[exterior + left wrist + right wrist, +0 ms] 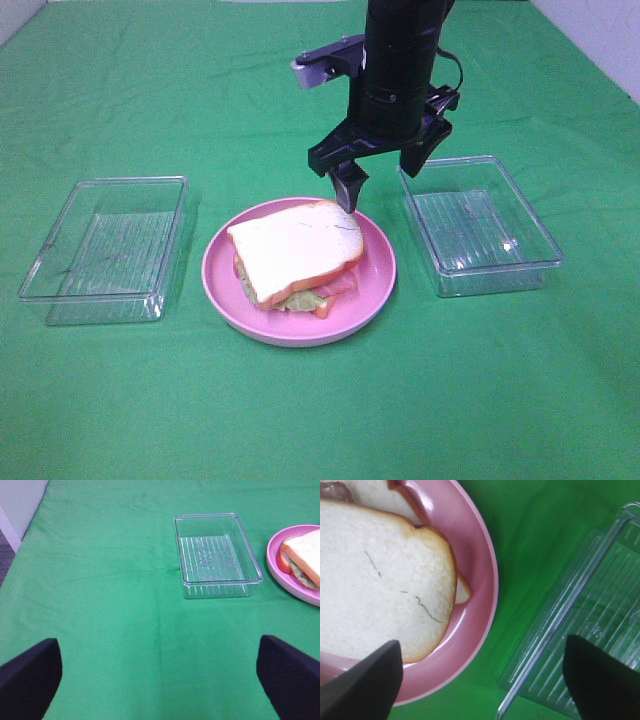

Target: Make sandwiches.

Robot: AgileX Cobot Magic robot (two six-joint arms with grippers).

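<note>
Left clear plastic rectangular tray on green cloth surface. Left gripper over bare cloth, jaws spread wide, holding nothing. Centre: round pink plate carrying toy sandwich, white bread slice on top, pale green lettuce and pink-red strips, probably bacon, showing at edge. Right gripper just above plate's far rim, jaws apart, empty. Right clear tray beside plate.

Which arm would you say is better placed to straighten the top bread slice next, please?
Probably the right. Its open gripper hovers at the plate's far edge beside the top bread slice; the left gripper, also open, is over bare cloth, off to the side.
</note>
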